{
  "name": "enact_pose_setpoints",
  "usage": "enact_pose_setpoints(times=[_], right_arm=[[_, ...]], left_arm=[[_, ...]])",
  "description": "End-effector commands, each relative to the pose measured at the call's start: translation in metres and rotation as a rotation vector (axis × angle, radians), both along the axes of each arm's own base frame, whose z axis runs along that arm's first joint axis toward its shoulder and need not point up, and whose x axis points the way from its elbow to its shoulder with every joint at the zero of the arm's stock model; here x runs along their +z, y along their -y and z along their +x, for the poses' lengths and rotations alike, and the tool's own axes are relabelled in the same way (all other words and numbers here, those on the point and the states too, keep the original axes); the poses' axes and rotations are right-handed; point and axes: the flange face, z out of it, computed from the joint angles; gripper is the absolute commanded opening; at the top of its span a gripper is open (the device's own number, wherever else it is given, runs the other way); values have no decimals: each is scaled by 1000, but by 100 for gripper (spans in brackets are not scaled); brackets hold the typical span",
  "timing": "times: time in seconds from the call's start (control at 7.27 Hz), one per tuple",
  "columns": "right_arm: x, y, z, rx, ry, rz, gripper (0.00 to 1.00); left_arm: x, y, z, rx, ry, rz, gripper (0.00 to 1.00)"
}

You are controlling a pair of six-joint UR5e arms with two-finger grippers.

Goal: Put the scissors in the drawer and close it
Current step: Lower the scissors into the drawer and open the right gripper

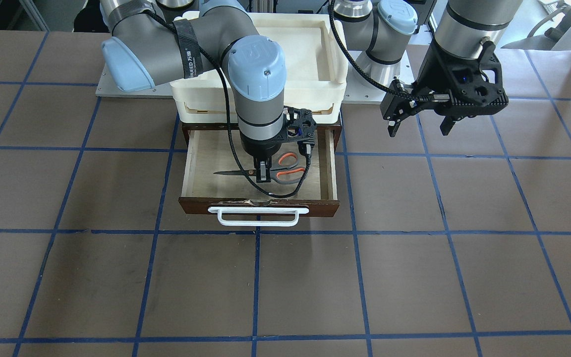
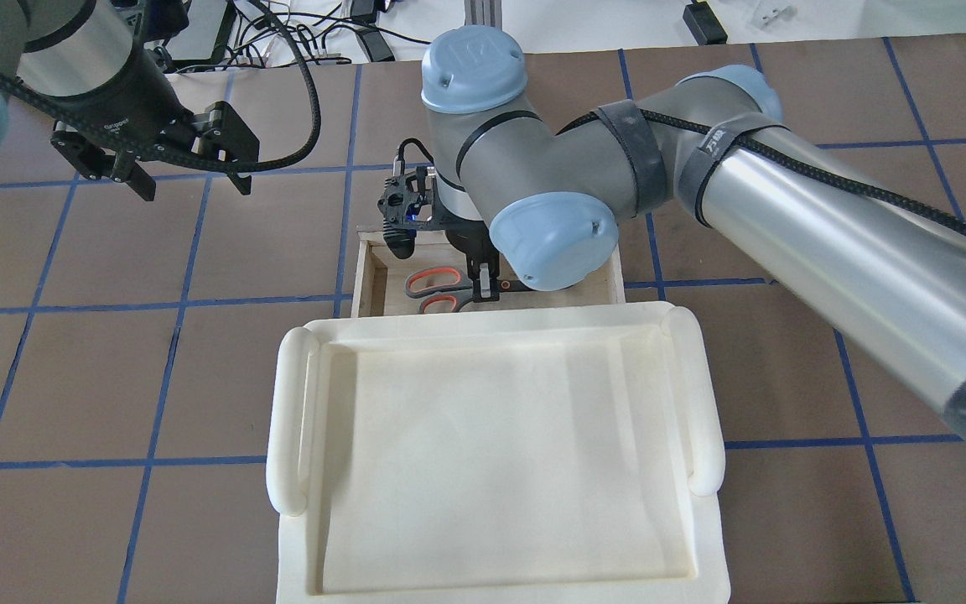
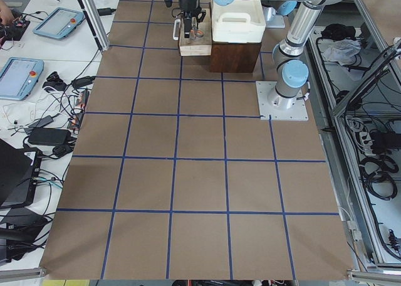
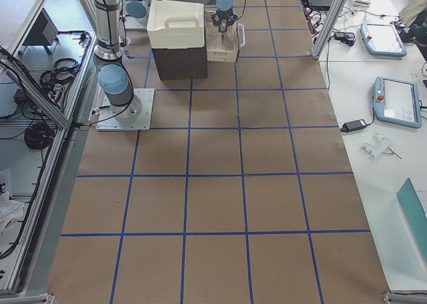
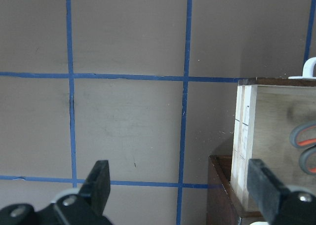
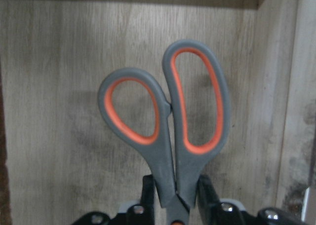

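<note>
**Scissors inside open drawer, right gripper clamped on them**

- The drawer is pulled out toward the operators' edge of the tabletop. Its cabinet stands by the robot-side edge, between the two arm bases. A cream-white tray sits on top of the cabinet.
- The white bar handle on the dark front faces the operators' edge.
- The scissors are within the drawer walls, over the plywood floor. The blades are together and point toward the table end on the robot's right, the loops toward the left end. I cannot tell whether they rest on the floor or hang just above it.
- The right gripper points straight down into the drawer. Its fingers are pinched on the scissors where the handles meet the blades.
- The left gripper hangs above bare table beside the drawer's left wall. Its fingers are spread wide and hold nothing.
</note>
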Motion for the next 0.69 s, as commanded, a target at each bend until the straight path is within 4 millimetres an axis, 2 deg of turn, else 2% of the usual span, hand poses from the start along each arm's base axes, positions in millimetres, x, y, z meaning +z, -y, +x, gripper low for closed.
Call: enact_pose_setpoints(times=[0.0,0.55], right_arm=[[0,-1,0,-27,-3,-1,100],[4,-1,-1,-25,-1,-13,100]], left_arm=[[0,1,0,1,-3,0,100],[-4,4,3,7,-4,9,100]])
